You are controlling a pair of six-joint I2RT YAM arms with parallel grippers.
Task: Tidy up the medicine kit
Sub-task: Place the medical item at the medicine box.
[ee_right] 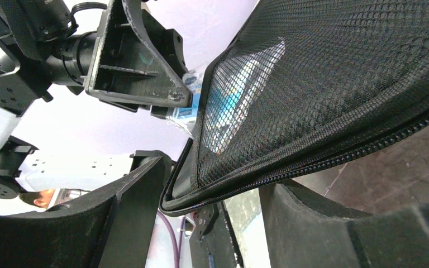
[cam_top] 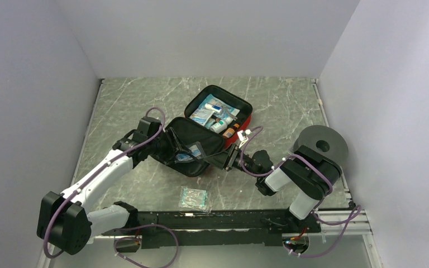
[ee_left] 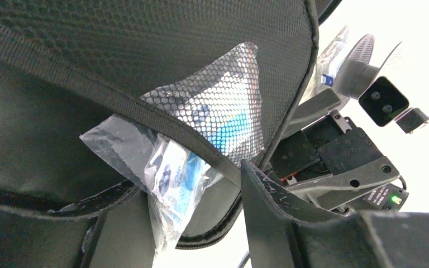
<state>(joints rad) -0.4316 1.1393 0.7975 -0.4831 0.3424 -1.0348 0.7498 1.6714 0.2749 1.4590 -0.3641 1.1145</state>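
Observation:
The red medicine kit [cam_top: 248,123] lies open mid-table, its far half packed with boxes and tubes. Its black-lined lid [cam_top: 196,139] is tipped up between my two grippers. A clear packet with blue print [ee_left: 173,178] sticks halfway out of the lid's mesh pocket [ee_left: 223,106]. It hangs between the fingers of my left gripper [ee_left: 179,192], which is open, with a gap to the right finger [ee_left: 273,218]. My right gripper [ee_right: 215,178] is open at the lid's right corner. The zipped rim [ee_right: 290,167] runs between its fingers and over the right one.
A second clear packet [cam_top: 194,198] lies on the table near the front rail. A grey round disc [cam_top: 324,145] sits at the right, just behind the right arm. White walls close in the table on three sides.

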